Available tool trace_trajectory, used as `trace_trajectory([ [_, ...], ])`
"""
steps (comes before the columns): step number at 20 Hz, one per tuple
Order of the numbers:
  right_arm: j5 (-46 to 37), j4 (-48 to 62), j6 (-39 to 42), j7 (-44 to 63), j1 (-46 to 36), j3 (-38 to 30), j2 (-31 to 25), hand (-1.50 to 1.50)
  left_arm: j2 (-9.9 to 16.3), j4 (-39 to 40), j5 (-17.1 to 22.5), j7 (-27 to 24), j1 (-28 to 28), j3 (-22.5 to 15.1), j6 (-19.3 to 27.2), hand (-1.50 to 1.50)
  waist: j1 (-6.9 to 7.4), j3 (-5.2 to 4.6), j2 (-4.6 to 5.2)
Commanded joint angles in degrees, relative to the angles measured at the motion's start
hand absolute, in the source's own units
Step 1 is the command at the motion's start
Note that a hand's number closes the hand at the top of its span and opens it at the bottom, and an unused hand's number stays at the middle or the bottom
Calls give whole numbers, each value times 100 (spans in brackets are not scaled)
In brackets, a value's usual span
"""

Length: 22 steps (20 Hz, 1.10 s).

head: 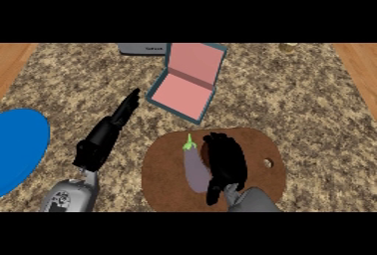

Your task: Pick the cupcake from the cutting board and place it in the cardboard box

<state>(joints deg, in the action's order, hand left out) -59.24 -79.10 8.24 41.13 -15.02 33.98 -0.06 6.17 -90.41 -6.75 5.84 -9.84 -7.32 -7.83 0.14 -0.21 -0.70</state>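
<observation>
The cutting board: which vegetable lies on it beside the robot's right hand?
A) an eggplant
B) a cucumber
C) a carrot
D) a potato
A: a purple eggplant with a green stem lies on the brown cutting board, just left of the right hand, whose fingers point away over the board.

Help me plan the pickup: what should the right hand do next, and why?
Probably raise the right hand slightly off the cutting board: it hides whatever lies beside the eggplant, and the open box waits farther back.
</observation>
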Motion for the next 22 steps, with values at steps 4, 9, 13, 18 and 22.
trace_trajectory([
  [4, -151, 677, -130, -216, -228, 77, 4, 150, -46, 563, -12, -216, -370, 265, -64, 0, -5, 21, 76],
  [9, -818, 156, -482, -170, 93, 411, -62, 150, 68, 289, 126, -213, -59, 278, -315, 0, -19, 20, 64],
  [13, 390, 859, -1015, 2015, -1595, 1179, 3, 150, -114, 307, -62, -139, -290, -18, -233, 0, 334, 22, 129],
  [18, 461, 1139, -1330, 3092, -2536, 1394, 3, 150, -339, 239, -131, 147, -565, -189, -138, 0, 576, 21, 134],
  [22, 324, 1289, -1342, 3573, -3313, 1516, 2, 150, -217, 373, -96, -35, -557, -154, -292, 0, 667, 11, 125],
])
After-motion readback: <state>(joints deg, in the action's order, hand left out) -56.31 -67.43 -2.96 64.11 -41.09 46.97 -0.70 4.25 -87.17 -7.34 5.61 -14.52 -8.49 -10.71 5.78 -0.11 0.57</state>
